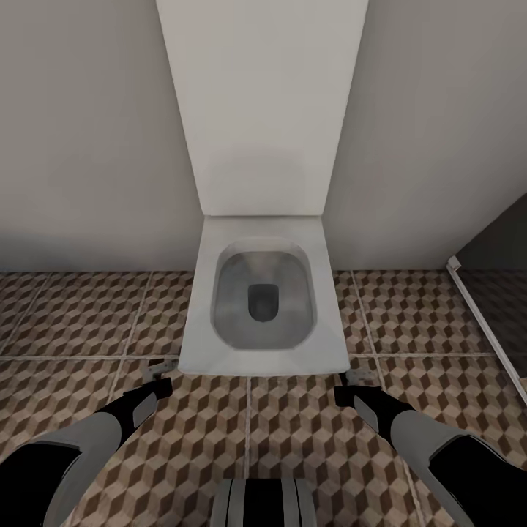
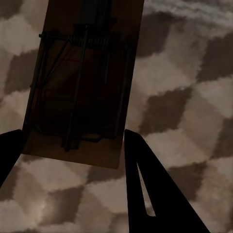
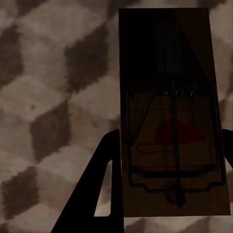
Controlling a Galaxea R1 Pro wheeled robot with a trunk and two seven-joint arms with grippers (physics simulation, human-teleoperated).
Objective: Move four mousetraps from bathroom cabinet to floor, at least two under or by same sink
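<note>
Cube-patterned bathroom floor [image 1: 293,410] backs two tool-clamped flat wooden mousetraps [image 2: 80,82].

Matt wooden mousetraps [image 3: 170,116] with dark wire; glossy white toilet [image 1: 263,307]; patterned floor tiles [image 1: 73,315].

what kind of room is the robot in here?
A bathroom, most likely: a square white toilet stands against a plain pale wall, on a floor of brown, beige and white cube-patterned tiles. At far right, a dark-floored area may be a shower.

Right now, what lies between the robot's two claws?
In the head view, bare patterned bathroom floor lies between the left gripper and right gripper, just before the toilet.
</note>
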